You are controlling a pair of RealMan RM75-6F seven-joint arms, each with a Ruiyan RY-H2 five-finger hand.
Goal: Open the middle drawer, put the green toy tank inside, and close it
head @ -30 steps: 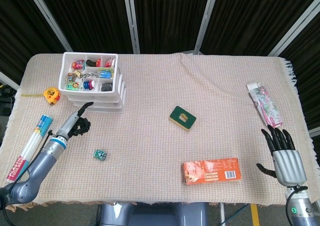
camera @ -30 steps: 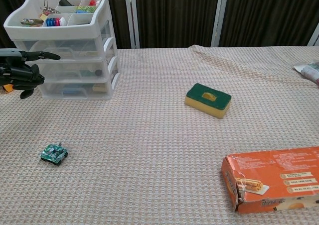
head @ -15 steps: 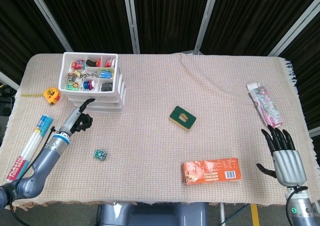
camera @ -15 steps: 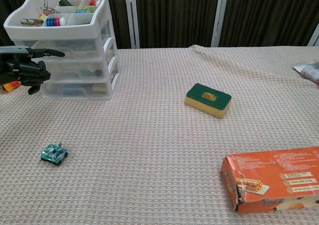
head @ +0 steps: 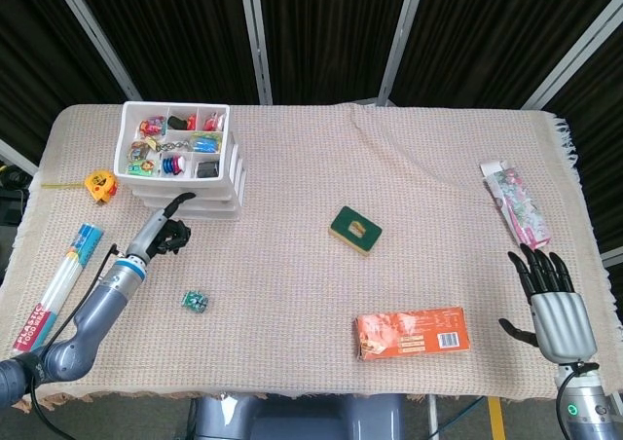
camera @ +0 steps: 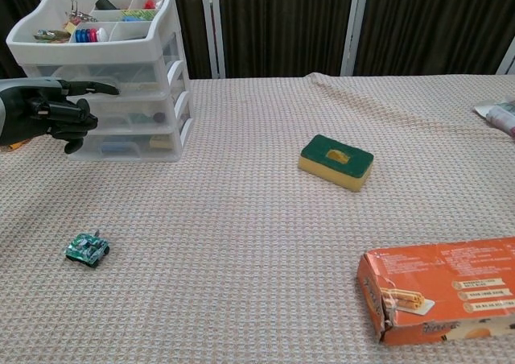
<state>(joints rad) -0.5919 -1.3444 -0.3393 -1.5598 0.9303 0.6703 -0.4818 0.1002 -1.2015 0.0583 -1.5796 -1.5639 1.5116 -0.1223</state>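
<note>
Closer to the drawer unit (camera: 121,74) now, left index finger extended, other fingers curled, tank (camera: 87,249) and sponge (camera: 336,161) aside.

A desk (head: 292,265) covered in beige woven cloth carries a white plastic three-drawer unit (head: 185,167), a small green toy tank (head: 196,302), a green-topped yellow sponge (head: 354,230), an orange cardboard box (head: 411,333), a yellow tape measure (head: 100,184), and two flat packets (head: 56,284) (head: 516,203).
</note>
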